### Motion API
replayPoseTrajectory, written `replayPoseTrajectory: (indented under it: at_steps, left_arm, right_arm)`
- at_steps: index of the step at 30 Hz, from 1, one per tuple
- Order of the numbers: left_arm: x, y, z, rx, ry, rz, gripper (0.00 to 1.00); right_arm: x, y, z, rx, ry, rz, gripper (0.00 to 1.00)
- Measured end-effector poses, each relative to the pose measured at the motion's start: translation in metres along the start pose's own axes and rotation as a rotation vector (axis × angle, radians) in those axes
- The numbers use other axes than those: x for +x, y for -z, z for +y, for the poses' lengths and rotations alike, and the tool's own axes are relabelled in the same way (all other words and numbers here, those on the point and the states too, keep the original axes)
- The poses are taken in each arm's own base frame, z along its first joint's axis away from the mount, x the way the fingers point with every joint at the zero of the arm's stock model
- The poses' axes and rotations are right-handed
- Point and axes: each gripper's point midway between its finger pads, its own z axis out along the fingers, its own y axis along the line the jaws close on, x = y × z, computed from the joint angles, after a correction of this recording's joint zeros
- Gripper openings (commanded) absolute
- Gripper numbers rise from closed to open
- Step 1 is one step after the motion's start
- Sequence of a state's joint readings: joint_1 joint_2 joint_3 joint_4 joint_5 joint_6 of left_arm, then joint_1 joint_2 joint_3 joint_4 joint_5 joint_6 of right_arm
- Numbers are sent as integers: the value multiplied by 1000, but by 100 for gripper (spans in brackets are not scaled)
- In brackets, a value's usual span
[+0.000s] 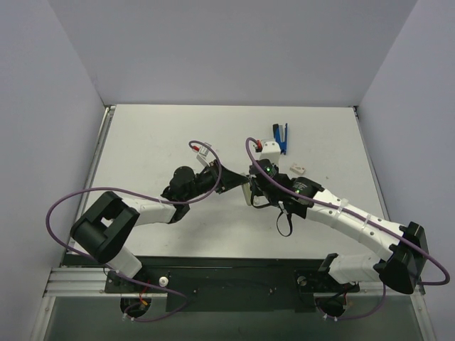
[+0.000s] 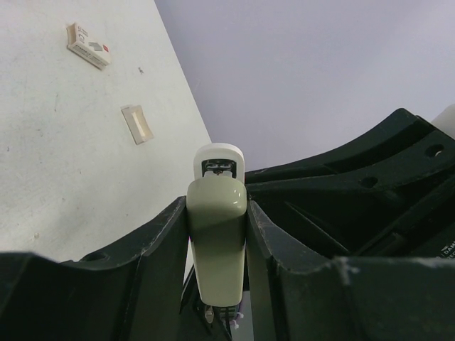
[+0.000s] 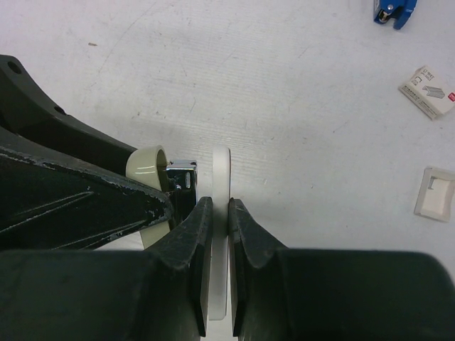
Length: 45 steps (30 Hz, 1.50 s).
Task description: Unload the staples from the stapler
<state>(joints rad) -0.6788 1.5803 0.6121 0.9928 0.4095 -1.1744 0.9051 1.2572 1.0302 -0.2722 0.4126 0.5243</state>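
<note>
A small stapler is held between both grippers over the table's middle [image 1: 246, 183]. My left gripper [image 2: 217, 206] is shut on its cream-coloured body [image 2: 217, 241]; the stapler's white end [image 2: 219, 153] sticks out past the fingers. My right gripper [image 3: 220, 204] is shut on the stapler's thin white plate [image 3: 221, 170]. Beside that plate are the cream body [image 3: 146, 167] and the chrome magazine end [image 3: 181, 172]. No staples show; the inside of the magazine is hidden. In the top view the left gripper [image 1: 238, 182] and right gripper [image 1: 254, 189] meet tip to tip.
A blue stapler [image 1: 281, 136] lies at the back right, also in the right wrist view [image 3: 394, 11]. A staple box with red print [image 3: 426, 91] [image 2: 89, 45] and a small pale tray [image 3: 435, 193] [image 2: 136, 124] [image 1: 298, 168] lie on the table near it.
</note>
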Motion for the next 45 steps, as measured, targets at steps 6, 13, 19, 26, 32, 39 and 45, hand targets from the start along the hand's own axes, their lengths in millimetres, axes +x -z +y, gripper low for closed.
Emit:
replayPoseTrajectory:
  at_steps: [6,13,19,26,32,39,45]
  left_arm:
    - [1,0,2,-8,-5,2,0]
    - [3,1,10,-36,-15,11,0]
    - [11,3,23,-90,-38,45,0]
    - [24,2,4,-47,-99,148,0]
    - [37,16,-28,9,-193,265,0]
    - [49,30,-87,95,-386,391,0]
    - [60,56,-112,113,-537,500,0]
  right_arm:
    - [-3,2,-2,5,-4,-12,34]
    - [-21,22,-4,-27,-44,-74,51]
    - [-31,43,-19,-23,-23,-113,56]
    - [-27,56,-40,-22,60,-86,57]
    - [-30,84,-43,-128,112,-71,58]
    - [-43,126,-13,-384,176,-65,60]
    - [-25,145,10,-571,251,12,59]
